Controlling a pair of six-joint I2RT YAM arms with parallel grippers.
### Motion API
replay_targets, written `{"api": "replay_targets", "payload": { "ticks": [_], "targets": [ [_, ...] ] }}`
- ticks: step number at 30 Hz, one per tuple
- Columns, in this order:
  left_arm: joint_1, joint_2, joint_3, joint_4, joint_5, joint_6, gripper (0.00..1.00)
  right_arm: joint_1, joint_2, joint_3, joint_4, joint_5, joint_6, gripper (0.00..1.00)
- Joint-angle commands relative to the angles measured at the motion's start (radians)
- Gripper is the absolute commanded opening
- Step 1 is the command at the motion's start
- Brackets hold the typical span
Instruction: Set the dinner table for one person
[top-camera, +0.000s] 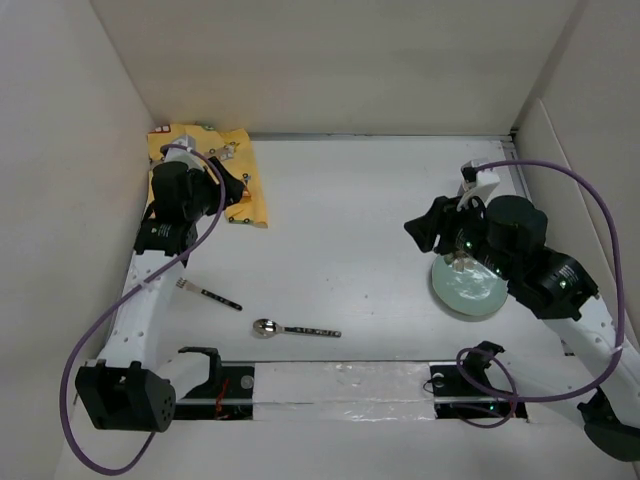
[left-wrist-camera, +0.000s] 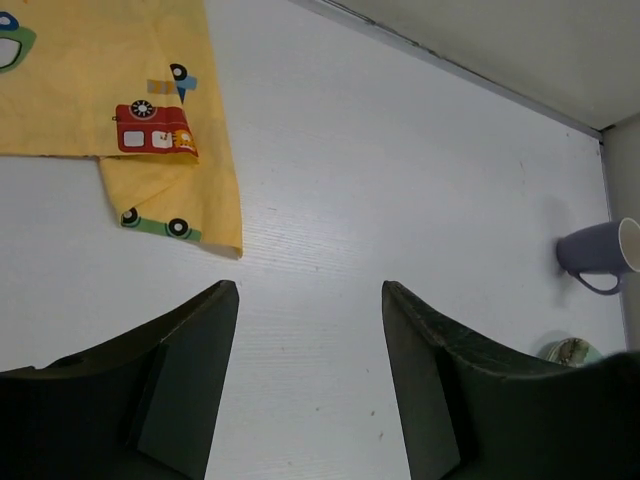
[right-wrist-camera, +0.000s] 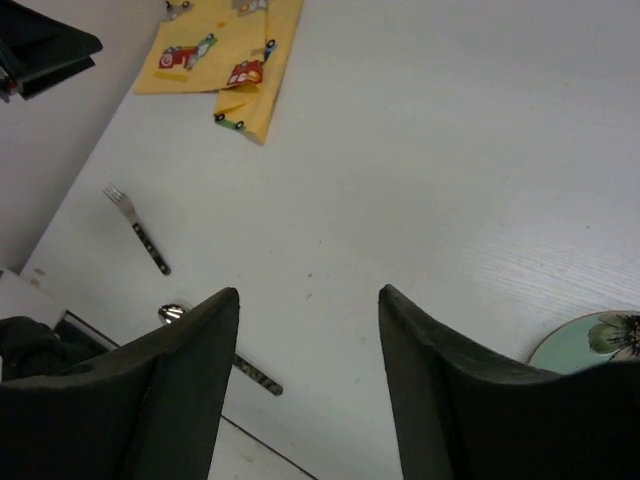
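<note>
Left gripper (left-wrist-camera: 310, 290) spread wide, empty, over the table (left-wrist-camera: 400, 200), placemat (left-wrist-camera: 90, 90) ahead to its left, right gripper (right-wrist-camera: 308, 295) parted, empty, plate (right-wrist-camera: 585, 345) at its right

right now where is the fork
Top view: the fork lies on the left side of the table, between the yellow placemat farther back and the spoon to its front right.

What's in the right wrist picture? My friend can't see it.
Two open dark fingers hover over the white table. Beyond lie a fork, a spoon and a yellow placemat with cartoon cars; the edge of a green plate shows bottom right.
</note>
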Motion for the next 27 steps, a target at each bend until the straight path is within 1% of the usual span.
{"api": "replay_targets", "payload": {
  "ticks": [1, 2, 3, 4, 5, 6, 7, 8, 10, 11, 12, 13, 14, 15, 18, 20, 21, 22, 24, 27],
  "targets": [
    [0.003, -0.003, 0.045, 0.015, -0.027, 0.019, 0.56, -0.010, 0.000, -0.013, 0.062, 0.004, 0.005, 0.54],
    [0.003, 0.008, 0.051, 0.006, -0.059, 0.022, 0.55, -0.019, 0.004, -0.018, 0.062, -0.003, 0.005, 0.25],
    [0.003, 0.034, 0.054, 0.001, -0.079, 0.025, 0.50, -0.019, 0.007, -0.017, 0.059, -0.006, 0.005, 0.11],
    [0.012, 0.048, 0.056, -0.012, -0.102, 0.024, 0.42, -0.019, 0.013, -0.013, 0.047, -0.007, 0.005, 0.00],
    [0.012, 0.069, 0.062, -0.020, -0.143, 0.022, 0.30, -0.019, 0.021, -0.009, 0.041, -0.006, 0.005, 0.00],
    [0.012, 0.139, 0.081, -0.051, -0.222, 0.018, 0.00, -0.028, 0.024, -0.010, 0.039, -0.004, 0.000, 0.00],
    [0.012, 0.140, 0.082, -0.051, -0.223, 0.017, 0.00, -0.028, 0.027, -0.010, 0.039, -0.003, 0.000, 0.00],
    [0.012, 0.191, 0.089, -0.058, -0.231, 0.013, 0.00, -0.028, 0.027, -0.012, 0.038, -0.003, 0.000, 0.00],
    [0.012, 0.247, 0.114, -0.059, -0.231, 0.025, 0.00, -0.028, 0.030, -0.012, 0.033, -0.006, -0.001, 0.00],
    [0.012, 0.308, 0.129, -0.084, -0.231, 0.031, 0.01, -0.028, 0.030, -0.021, 0.032, -0.004, -0.003, 0.00],
    [0.012, 0.337, 0.144, -0.100, -0.228, 0.040, 0.08, -0.028, 0.030, -0.026, 0.030, -0.006, -0.003, 0.00],
    [-0.017, 0.364, 0.173, -0.117, -0.238, 0.066, 0.14, -0.028, 0.027, -0.029, 0.027, -0.006, -0.001, 0.00],
    [-0.037, 0.414, 0.181, -0.141, -0.251, 0.083, 0.25, -0.028, 0.026, -0.039, 0.024, -0.006, 0.003, 0.00],
    [-0.048, 0.437, 0.187, -0.152, -0.249, 0.102, 0.29, -0.028, 0.023, -0.046, 0.027, -0.007, 0.005, 0.00],
    [-0.059, 0.494, 0.183, -0.174, -0.211, 0.123, 0.34, -0.028, 0.014, -0.078, 0.043, -0.015, 0.017, 0.01],
    [-0.059, 0.508, 0.155, -0.152, -0.197, 0.131, 0.40, -0.028, 0.010, -0.092, 0.052, -0.027, 0.022, 0.16],
    [-0.059, 0.514, 0.149, -0.146, -0.167, 0.133, 0.41, -0.028, 0.009, -0.098, 0.056, -0.032, 0.023, 0.22],
    [-0.059, 0.522, 0.142, -0.141, -0.166, 0.134, 0.41, -0.028, 0.007, -0.115, 0.061, -0.038, 0.026, 0.34],
    [-0.082, 0.551, 0.140, -0.126, -0.168, 0.134, 0.44, -0.028, 0.009, -0.127, 0.075, -0.058, 0.026, 0.40],
    [-0.106, 0.600, 0.148, -0.102, -0.174, 0.128, 0.45, -0.028, 0.024, -0.139, 0.084, -0.076, 0.026, 0.42]
  ]
}}
